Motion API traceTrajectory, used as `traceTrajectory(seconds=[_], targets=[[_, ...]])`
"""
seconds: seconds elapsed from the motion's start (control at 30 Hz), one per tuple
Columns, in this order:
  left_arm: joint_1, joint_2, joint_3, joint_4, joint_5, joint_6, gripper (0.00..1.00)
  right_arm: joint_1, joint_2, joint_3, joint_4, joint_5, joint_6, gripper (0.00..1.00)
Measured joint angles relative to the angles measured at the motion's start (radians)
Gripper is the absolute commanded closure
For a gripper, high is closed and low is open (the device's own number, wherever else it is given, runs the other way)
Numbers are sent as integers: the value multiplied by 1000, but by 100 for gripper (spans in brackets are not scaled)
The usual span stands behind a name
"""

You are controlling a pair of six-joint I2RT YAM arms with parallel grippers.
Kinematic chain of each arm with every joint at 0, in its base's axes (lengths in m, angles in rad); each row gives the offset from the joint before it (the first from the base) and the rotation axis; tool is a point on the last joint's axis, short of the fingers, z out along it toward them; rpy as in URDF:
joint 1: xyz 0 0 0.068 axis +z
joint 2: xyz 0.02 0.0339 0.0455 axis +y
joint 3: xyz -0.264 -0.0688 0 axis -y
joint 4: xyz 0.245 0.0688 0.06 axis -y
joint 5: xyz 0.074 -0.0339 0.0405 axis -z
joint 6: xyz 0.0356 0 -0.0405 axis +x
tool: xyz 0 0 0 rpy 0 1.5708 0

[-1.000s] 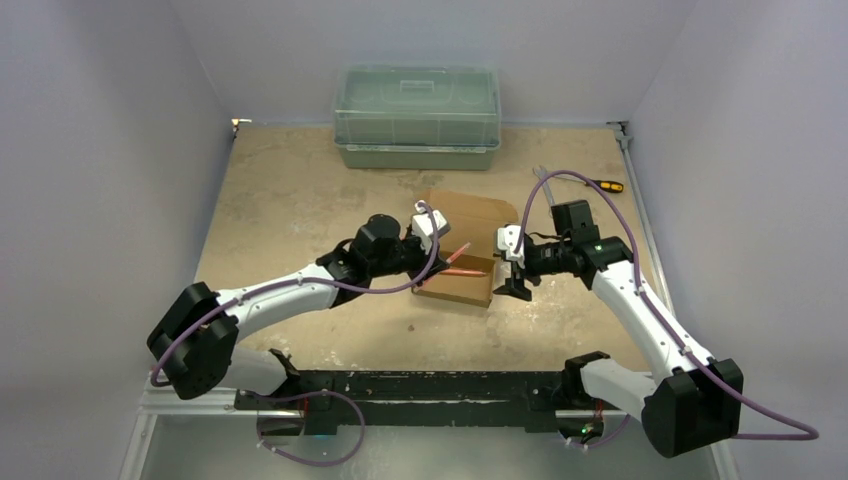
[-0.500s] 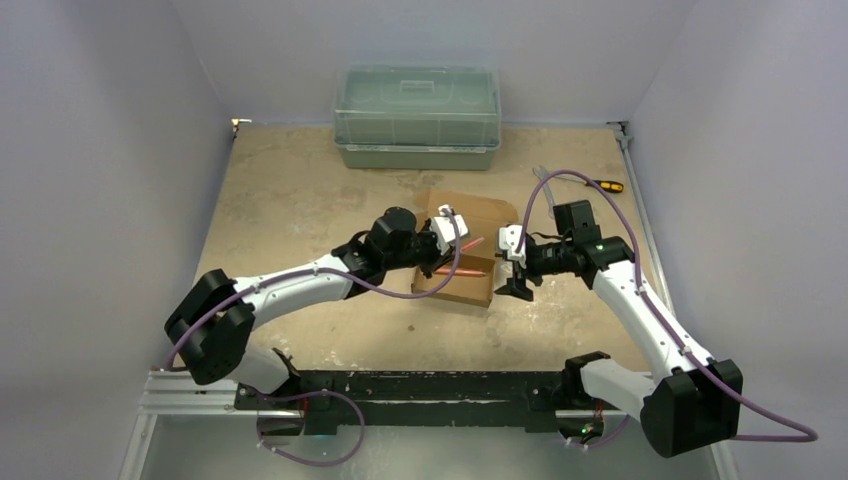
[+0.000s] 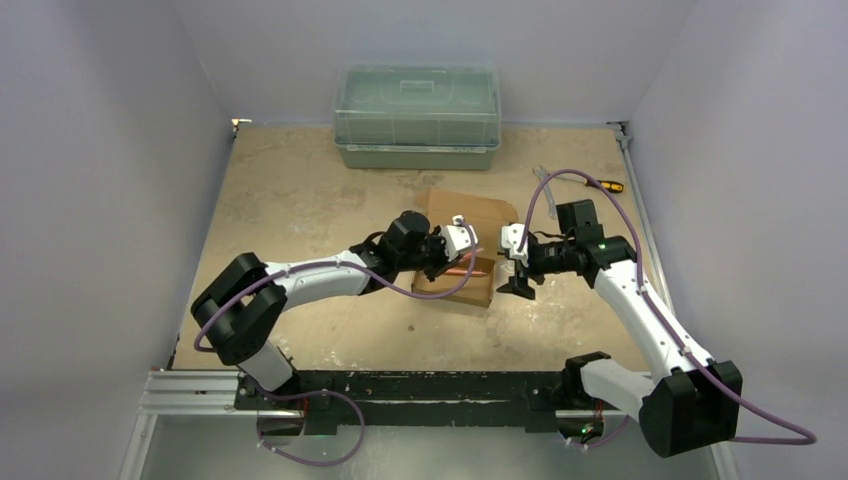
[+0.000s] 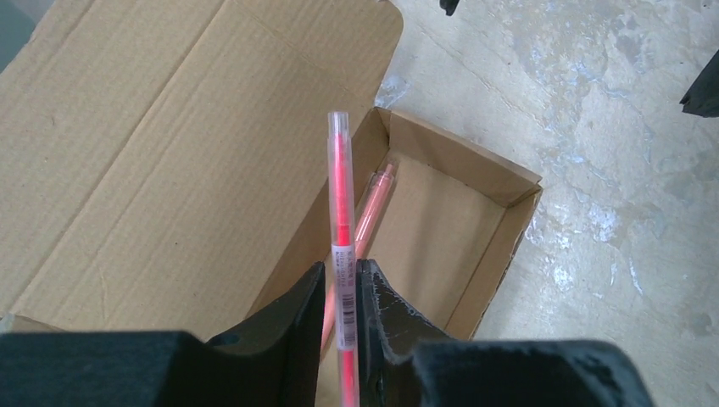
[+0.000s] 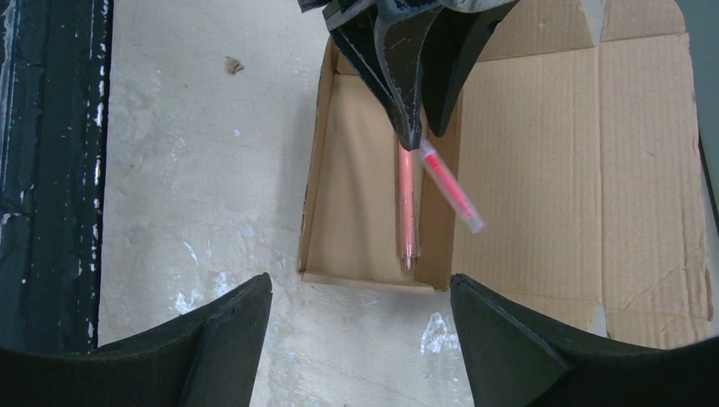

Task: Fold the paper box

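The brown paper box (image 3: 462, 272) lies open mid-table, its lid flap (image 3: 470, 213) folded back flat. It also shows in the left wrist view (image 4: 449, 229) and the right wrist view (image 5: 365, 203). A pink pen (image 5: 407, 203) lies inside along the hinge wall. My left gripper (image 3: 470, 250) is shut on a second pink pen (image 4: 341, 212) and holds it above the box. My right gripper (image 3: 521, 268) is open and empty, just off the box's right end (image 5: 373, 278).
A green translucent plastic bin (image 3: 417, 116) with a lid stands at the back. A yellow-handled screwdriver (image 3: 603, 185) lies at the far right. The black base rail (image 3: 420, 388) runs along the near edge.
My left arm has moved slightly right and down, still holding the pink pen over the open box. My right gripper has barely moved.
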Motion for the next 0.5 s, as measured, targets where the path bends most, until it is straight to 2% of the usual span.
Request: traceTrajectory(seconds=[0.13, 0.27, 0.3, 0.33, 0.5], targets=[[-2, 4, 0, 15, -8, 5, 67, -4, 0, 0, 0, 0, -2, 20], [-3, 4, 0, 32, -18, 3, 64, -9, 0, 0, 0, 0, -2, 19], [-3, 4, 0, 32, -21, -1, 64, -11, 0, 0, 0, 0, -2, 13], [-3, 3, 0, 32, -27, -9, 63, -13, 0, 2, 0, 0, 0, 3], [-3, -45, -14, 17, -77, -68, 53, -14, -21, 27, 21, 7, 87, 1]])
